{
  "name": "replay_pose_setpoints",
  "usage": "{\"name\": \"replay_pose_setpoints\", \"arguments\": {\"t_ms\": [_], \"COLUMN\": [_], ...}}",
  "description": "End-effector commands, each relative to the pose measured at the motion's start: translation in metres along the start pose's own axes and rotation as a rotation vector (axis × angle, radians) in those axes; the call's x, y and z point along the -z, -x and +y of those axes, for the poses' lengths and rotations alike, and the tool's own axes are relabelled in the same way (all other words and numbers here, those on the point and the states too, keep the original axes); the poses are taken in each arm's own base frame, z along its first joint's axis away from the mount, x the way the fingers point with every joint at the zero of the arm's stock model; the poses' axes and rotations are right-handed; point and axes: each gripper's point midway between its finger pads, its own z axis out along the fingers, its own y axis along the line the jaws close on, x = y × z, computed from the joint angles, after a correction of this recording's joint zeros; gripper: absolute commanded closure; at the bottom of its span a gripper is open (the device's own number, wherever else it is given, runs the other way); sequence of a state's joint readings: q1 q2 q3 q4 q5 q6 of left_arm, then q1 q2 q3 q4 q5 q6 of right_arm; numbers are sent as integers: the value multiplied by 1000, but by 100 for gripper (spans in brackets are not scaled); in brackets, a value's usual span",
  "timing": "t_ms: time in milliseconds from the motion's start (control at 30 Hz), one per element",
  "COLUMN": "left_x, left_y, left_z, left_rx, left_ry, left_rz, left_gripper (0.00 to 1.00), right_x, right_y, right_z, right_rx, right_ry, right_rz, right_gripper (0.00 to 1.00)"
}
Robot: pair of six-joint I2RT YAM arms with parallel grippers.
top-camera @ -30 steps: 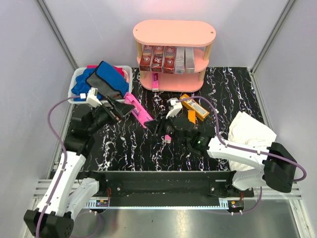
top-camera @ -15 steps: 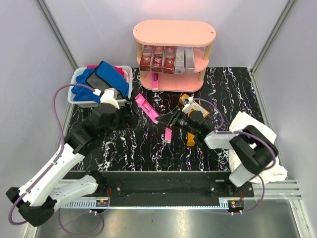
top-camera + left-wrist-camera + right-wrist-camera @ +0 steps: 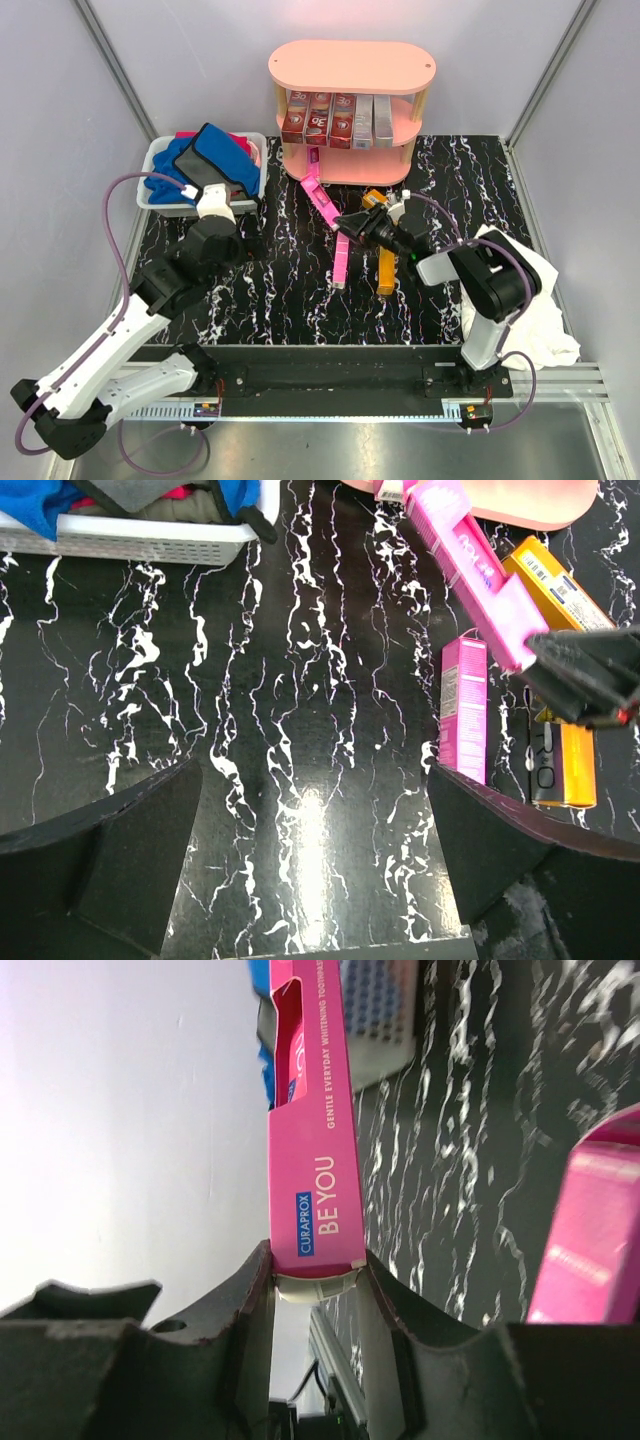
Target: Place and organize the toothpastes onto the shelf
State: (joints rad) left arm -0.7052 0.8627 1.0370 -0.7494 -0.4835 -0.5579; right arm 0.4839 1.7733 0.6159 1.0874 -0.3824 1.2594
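Black tabletop with white veining fills the work area between pale grey walls. At its far edge stands the pink shelf, with a row of dark red boxes and two silver boxes upright on its middle tier. The right gripper is clamped on one end of a pink toothpaste box. It holds the box low over the table, and the far end points toward the foot of the shelf. Near that gripper, a second pink box and an orange box lie flat on the table, well apart from the shelf. Another orange box lies just beside the shelf's base. The left gripper hovers over bare tabletop with its fingers spread wide and nothing between them. A white bin holding blue cloths sits at the far left, and a white cloth lies at the right edge.
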Motion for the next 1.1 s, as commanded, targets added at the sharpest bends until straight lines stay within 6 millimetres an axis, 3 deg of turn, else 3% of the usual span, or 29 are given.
{"name": "replay_pose_setpoints", "arguments": {"t_ms": [0, 33, 100, 133, 200, 233, 267, 533, 633, 967, 1067], "left_x": [3, 4, 6, 7, 10, 11, 13, 13, 13, 20, 22], "left_y": [15, 16, 17, 17, 17, 18, 18, 4, -1, -8, -11], "left_z": [1, 2, 5, 6, 6, 6, 7, 12, 16, 26, 28], "left_rx": [8, 12, 23, 26, 35, 39, 41, 53, 61, 97, 121], "left_ry": [-5, -5, -3, -3, -15, -20, -25, -31, -27, -24, -25], "left_rz": [-82, -90, -104, -107, -116, -120, -124, -111, -111, -126, -129], "left_gripper": [1, 1, 1, 1, 1, 1, 1, 1, 1, 1, 1], "right_x": [-21, -28, -38, -46, -56, -63, -68, -97, -106, -135, -141], "right_y": [38, 49, 57, 65, 73, 81, 84, 128, 140, 162, 173], "right_z": [15, 19, 6, 13, -3, 2, -12, -32, -27, -70, -70], "right_rx": [-10, -9, -35, -31, -58, -59, -83, -97, -90, -165, -168], "right_ry": [77, 91, 67, 87, 59, 78, 62, 4, 16, -88, -96], "right_rz": [-90, -113, -129, -144, -161, -174, -174, -303, -339, -416, -447], "right_gripper": [85, 85, 85, 85, 85, 86, 86, 86, 86, 86, 86]}}
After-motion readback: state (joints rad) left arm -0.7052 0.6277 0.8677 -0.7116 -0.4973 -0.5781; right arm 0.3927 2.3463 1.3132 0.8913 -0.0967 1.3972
